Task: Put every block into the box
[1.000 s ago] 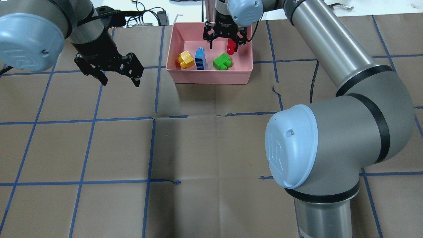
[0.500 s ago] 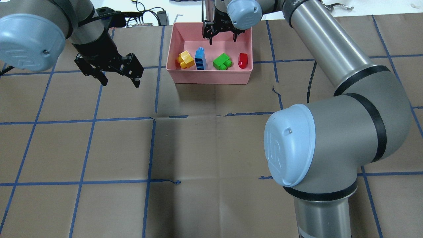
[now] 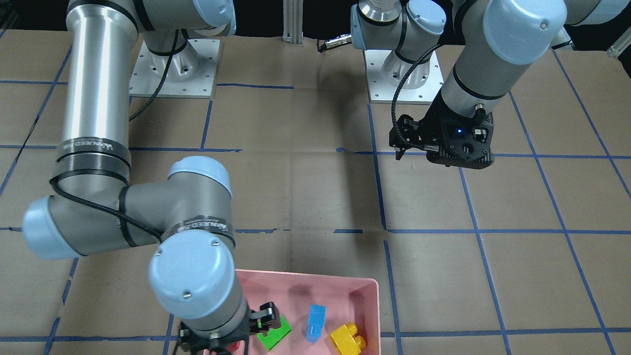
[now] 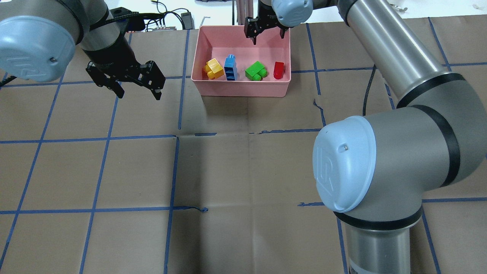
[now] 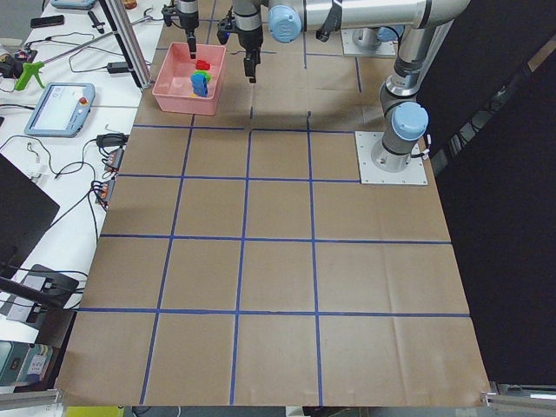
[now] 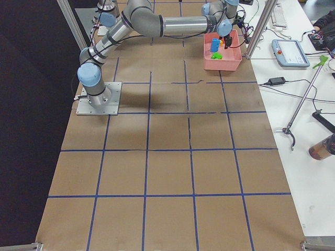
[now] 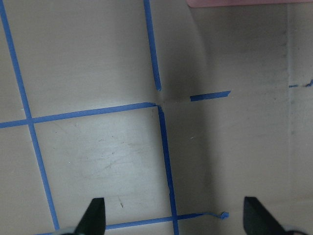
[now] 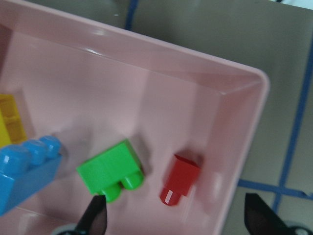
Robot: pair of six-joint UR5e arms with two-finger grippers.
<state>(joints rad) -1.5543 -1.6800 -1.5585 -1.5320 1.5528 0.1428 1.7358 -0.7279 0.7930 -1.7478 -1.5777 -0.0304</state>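
The pink box (image 4: 241,90) stands at the table's far middle. In it lie, in a row, the yellow brick (image 4: 214,69), the light blue brick (image 4: 230,67), the green brick (image 4: 255,71) and the small red brick (image 4: 279,70). My right gripper (image 4: 268,38) is open and empty, above the box's far right part. In the right wrist view the green brick (image 8: 111,169) and the red brick (image 8: 180,178) lie below the open fingers. My left gripper (image 4: 139,95) is open and empty, above the table left of the box.
Blue tape lines grid the brown table cover. Cables and small devices (image 4: 167,19) lie beyond the table's far edge, and an aluminium post (image 4: 243,11) stands just behind the box. The left wrist view shows bare cover and the box's edge (image 7: 244,2).
My right gripper held the red brick over the box, let it go, and has risen toward the box's far edge. The red brick now lies at the box's right end. The left arm has not moved.
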